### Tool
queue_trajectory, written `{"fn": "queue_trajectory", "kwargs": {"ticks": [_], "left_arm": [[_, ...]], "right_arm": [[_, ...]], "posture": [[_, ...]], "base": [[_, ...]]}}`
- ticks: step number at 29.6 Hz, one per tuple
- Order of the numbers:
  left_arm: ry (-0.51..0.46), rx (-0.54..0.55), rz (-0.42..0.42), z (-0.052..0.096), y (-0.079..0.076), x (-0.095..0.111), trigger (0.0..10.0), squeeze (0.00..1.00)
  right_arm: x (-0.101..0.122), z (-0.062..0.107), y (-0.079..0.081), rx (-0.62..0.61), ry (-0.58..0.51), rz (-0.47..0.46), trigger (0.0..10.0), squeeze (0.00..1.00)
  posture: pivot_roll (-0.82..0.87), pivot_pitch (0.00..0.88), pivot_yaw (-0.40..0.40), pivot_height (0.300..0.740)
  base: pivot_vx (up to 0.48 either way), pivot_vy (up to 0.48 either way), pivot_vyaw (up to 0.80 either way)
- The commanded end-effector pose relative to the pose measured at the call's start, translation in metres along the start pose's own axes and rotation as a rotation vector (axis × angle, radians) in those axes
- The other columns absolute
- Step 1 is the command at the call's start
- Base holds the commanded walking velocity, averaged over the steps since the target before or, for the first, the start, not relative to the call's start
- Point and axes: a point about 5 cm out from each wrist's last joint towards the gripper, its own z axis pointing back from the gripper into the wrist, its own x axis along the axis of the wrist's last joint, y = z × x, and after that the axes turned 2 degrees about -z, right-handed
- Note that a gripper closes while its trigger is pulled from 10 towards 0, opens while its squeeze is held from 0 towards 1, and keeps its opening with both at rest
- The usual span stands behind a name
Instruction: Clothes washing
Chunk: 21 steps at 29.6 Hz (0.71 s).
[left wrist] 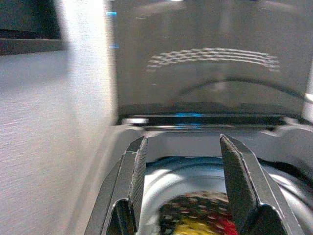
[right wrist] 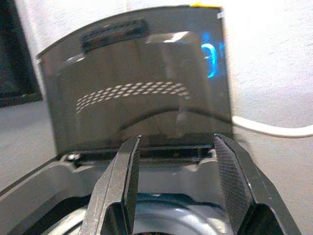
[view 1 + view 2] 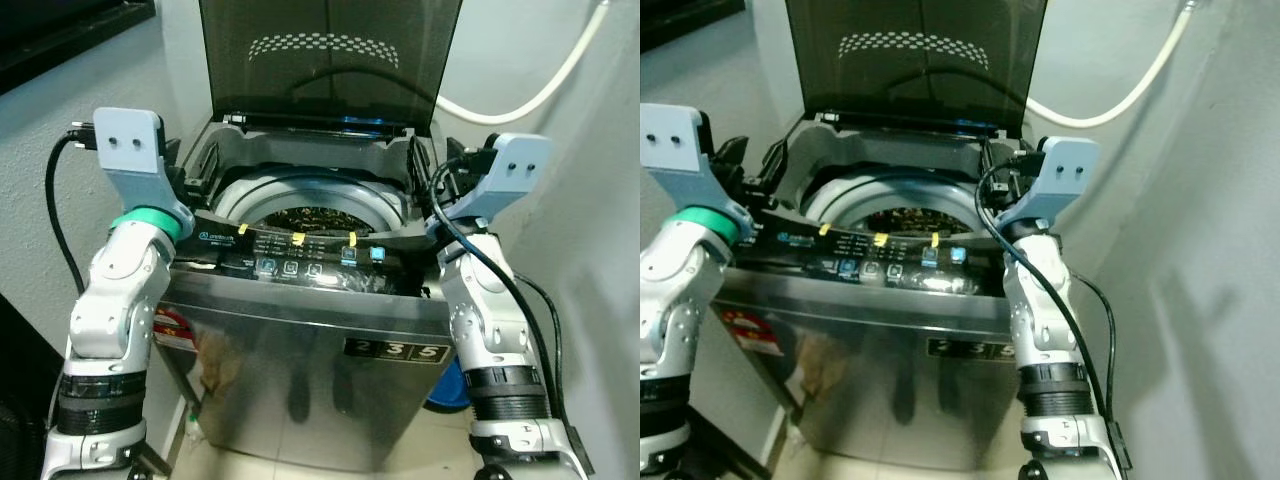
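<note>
A silver top-load washing machine [image 3: 300,330] stands before me with its dark lid [image 3: 330,60] raised upright. Patterned dark clothes [image 3: 315,215] lie in the drum, and the left wrist view shows red and yellow cloth [image 1: 195,215] among them. My left gripper [image 3: 197,165] is held over the machine's left rim, open and empty [image 1: 182,139]. Over the right rim my right gripper [image 3: 430,178] points toward the lid [image 2: 146,88], also open with nothing between its fingers [image 2: 177,138]. The control panel [image 3: 300,262] with lit blue buttons runs along the front edge.
A white hose [image 3: 530,95] curves along the wall at the right. Something blue [image 3: 450,385] sits on the floor beside the machine's right side. Walls stand close on both sides, and a dark ledge [image 3: 60,30] is at the upper left.
</note>
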Motion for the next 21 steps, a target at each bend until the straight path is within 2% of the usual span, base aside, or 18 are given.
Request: {"fn": "queue_trajectory", "kwargs": {"ticks": [1,11,21], "left_arm": [[0.001,0.0,-0.007,-0.0005,0.0002,-0.0009,10.0,0.0],[0.0,-0.007,0.008,-0.0012,-0.001,-0.0017,10.0,0.0],[-0.001,-0.006,0.007,-0.001,-0.0005,-0.0012,10.0,0.0]], "right_arm": [[-0.001,0.0023,-0.0015,-0.009,0.003,-0.011,10.0,0.0],[-0.0012,0.0034,-0.0007,-0.004,0.004,-0.01,10.0,0.0],[-0.0017,0.0037,0.0,0.002,0.007,-0.011,10.0,0.0]], "posture": [[0.09,0.003,0.04,0.74],[0.09,0.002,0.041,0.74],[0.09,0.004,0.041,0.74]], "base": [[0.0,0.0,0.0],[0.0,0.0,0.0],[-0.327,0.0,0.0]]}}
